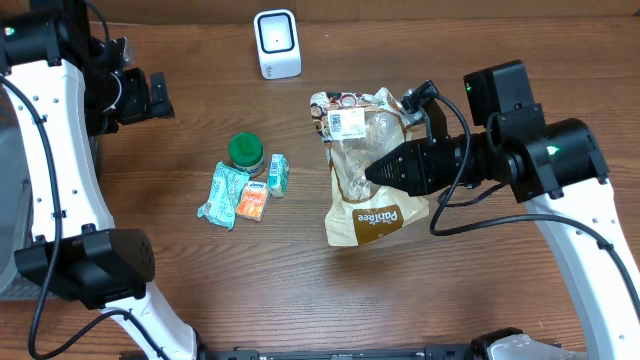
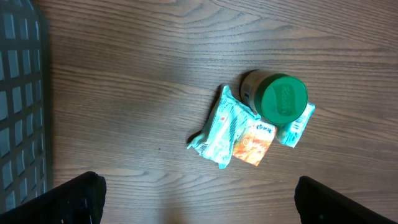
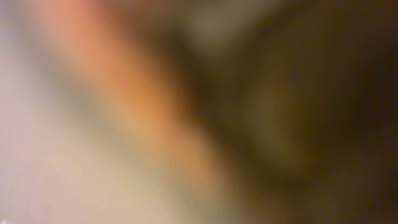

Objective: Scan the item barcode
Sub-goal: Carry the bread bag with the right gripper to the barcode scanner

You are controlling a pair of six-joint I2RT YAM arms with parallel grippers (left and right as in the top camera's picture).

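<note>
On the wooden bench (image 1: 250, 290), right hand (image 1: 372, 172) clenches the brown windowed bag (image 1: 365, 220) centre frame; left hand (image 1: 152, 97), upper left, gapes released.

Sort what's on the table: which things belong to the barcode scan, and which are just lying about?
In the job: bread bag; white scanner; right hand, shut on the bag.

Lying about: green-lidded jar; teal packet; orange packet; small carton; left hand, open, holding nothing.
</note>
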